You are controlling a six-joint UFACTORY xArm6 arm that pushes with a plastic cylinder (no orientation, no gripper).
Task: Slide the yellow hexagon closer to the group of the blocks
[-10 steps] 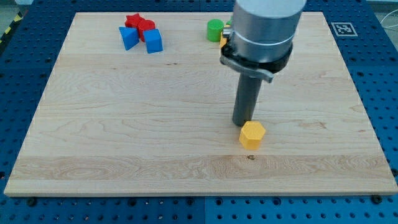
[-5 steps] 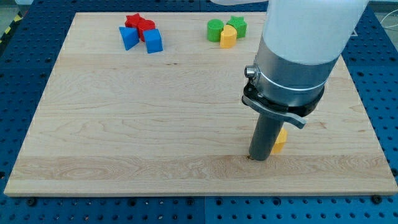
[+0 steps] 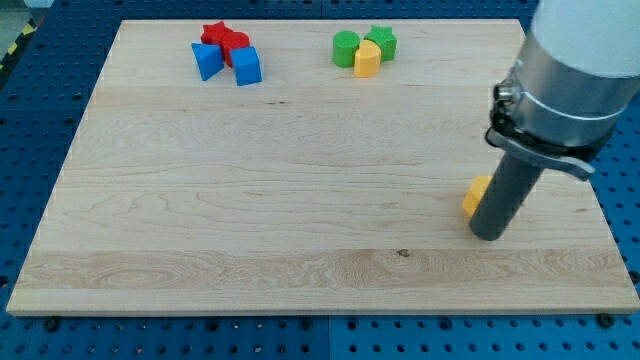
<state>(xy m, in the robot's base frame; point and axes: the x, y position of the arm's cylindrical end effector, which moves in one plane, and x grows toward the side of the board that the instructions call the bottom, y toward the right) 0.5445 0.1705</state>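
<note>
The step in hand is to get the yellow plastic hexagon block point(image 3: 477, 196) moving toward the groups at the top of the pale wooden board point(image 3: 250, 200). To do it well, I judge that my tip point(image 3: 488, 236) should first come round to the hexagon's 5 o'clock side, so that a steady push carries it toward 11 o'clock; a push off its centre would likely spin it aside. As things lie, the hexagon sits at the view's right, low on the board, mostly hidden behind the dark rod, with my tip just beside it at about its 5 o'clock. There are no jaws on this rig to open or close, only the rod.

Going left to right along the top: two blue blocks point(image 3: 226, 64) of unclear shape sit touching a red star block point(image 3: 214, 35) and a second red block point(image 3: 236, 43). Further right, a green round block point(image 3: 346, 47), a small yellow block point(image 3: 367, 59) and a green star-like block point(image 3: 382, 41) huddle together, at roughly 11 o'clock from the hexagon. The board between shows nothing in the way.
</note>
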